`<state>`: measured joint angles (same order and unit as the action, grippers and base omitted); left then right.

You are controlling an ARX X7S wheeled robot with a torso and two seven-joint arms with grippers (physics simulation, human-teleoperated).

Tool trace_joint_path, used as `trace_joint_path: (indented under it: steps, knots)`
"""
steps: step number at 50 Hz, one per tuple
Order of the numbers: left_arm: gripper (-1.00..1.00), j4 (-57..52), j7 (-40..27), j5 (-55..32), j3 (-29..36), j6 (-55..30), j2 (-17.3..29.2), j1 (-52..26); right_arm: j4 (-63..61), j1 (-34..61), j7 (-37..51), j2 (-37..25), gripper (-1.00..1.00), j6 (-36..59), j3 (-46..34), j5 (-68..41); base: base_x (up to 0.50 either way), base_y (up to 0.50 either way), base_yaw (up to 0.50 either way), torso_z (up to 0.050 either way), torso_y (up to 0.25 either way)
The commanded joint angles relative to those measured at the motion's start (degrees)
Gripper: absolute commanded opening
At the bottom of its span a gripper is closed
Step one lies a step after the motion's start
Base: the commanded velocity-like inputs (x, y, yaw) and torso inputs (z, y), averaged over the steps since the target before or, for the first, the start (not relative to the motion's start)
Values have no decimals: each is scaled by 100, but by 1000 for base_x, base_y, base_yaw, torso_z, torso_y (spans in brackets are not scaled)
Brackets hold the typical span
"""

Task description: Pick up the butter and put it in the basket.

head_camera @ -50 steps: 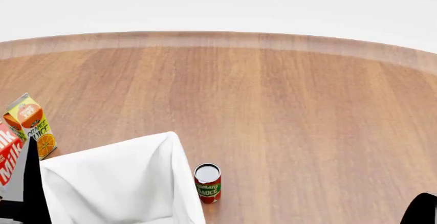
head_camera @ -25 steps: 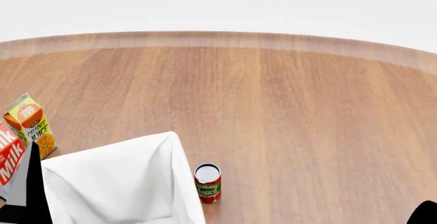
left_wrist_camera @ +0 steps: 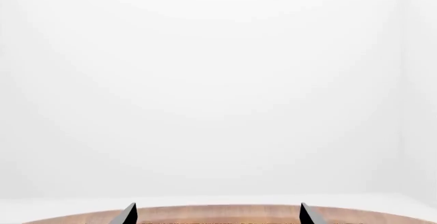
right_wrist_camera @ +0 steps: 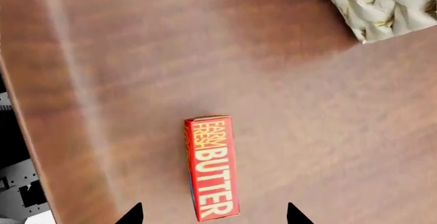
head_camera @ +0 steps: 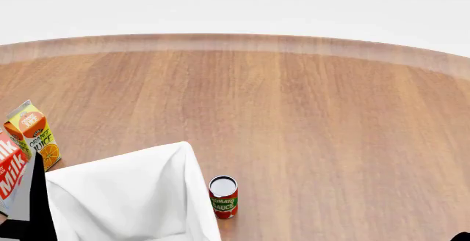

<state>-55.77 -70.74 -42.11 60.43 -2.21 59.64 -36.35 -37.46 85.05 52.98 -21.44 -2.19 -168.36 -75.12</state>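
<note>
1. Table (head_camera: 309, 120): we see one round wooden top filling most of the head view; its far curved edge runs across the upper part of the frame, and the whole centre and right of the surface lies open. In the right wrist view its edge runs down the left side of the frame.
2. Basket (head_camera: 132, 197): we count one, at the lower left of the head view, showing as white cloth liner. In the right wrist view only a woven corner shows at the upper right, well apart from the butter, with bare wood between.
3. Milk carton (head_camera: 9, 169): one, cut off by the left edge of the head view, just beside the basket.
4. Orange juice carton (head_camera: 33, 133): one, upright, just behind the milk carton at the left edge.
5. Tomato sauce can (head_camera: 223, 197): one, upright, just right of the basket, with open table to its right.
6. Butter (right_wrist_camera: 212, 168): one box, lying flat at the lower centre of the right wrist view, near the table edge.
7. Right gripper (right_wrist_camera: 213, 215): two dark tips at the bottom of its frame, spread wide on either side of the butter, not touching it.
8. Left gripper (left_wrist_camera: 215, 215): two dark tips set wide apart, holding nothing, before a white background.
</note>
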Motion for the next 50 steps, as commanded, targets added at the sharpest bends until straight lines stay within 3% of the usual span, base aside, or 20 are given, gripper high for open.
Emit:
trace_joint_path:
  steps: [1,50]
  knots:
    - [100,76,22,74,47,29,-31,59,446,-238,-229,-51,100,53,60,66,0,0,0,0,0]
    - [100,315,116,151,154,-59,-222,128,1950,-1341,-833,186,100,220,621,342,0,0,0,0,0]
